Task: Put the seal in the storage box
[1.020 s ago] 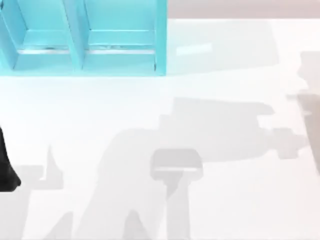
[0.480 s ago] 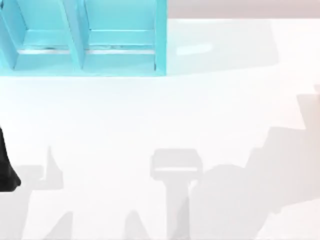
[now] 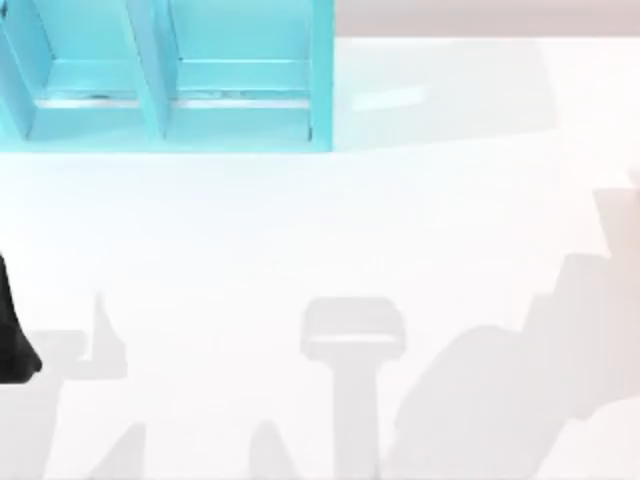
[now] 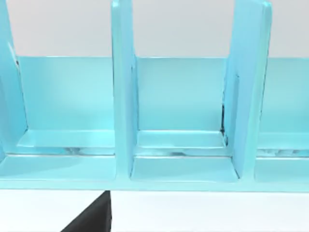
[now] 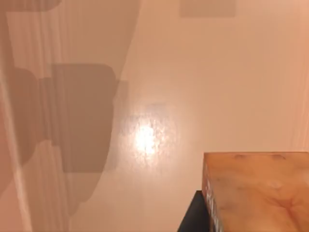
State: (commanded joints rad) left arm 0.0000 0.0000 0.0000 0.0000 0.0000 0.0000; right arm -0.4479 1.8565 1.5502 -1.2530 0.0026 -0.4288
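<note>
A plain white bench [image 3: 300, 230] carries a turquoise storage box [image 3: 170, 75] at its far left corner, its upright dividers splitting it into open compartments that you can see hold nothing. Top view: compare the earlier frames and you will note that the broad grey arm shadow that lay across the middle of the bench a second ago has slid to the near right corner, where it now sits; a dark piece of the left arm [image 3: 12, 340] at the left edge has not shifted. Read this as the right arm travelling while the left arm is parked. Left wrist view: you look straight into the storage box [image 4: 183, 145], two dividers framing a bare middle compartment, with a dark sliver of the arm's own hardware low in the frame; whether the left pincer is open or closed you cannot tell. Right wrist view: a reddish-tan block, the seal [image 5: 256, 193], looms close to the camera above the bare bench [image 5: 159, 72], with a dark part beside it, probably a finger. Its nearness suggests the right pincer is carrying it, but the fingers' state cannot be told. By this reading the seal is aloft at the right, well apart from the box, so delivery is not yet done.
</note>
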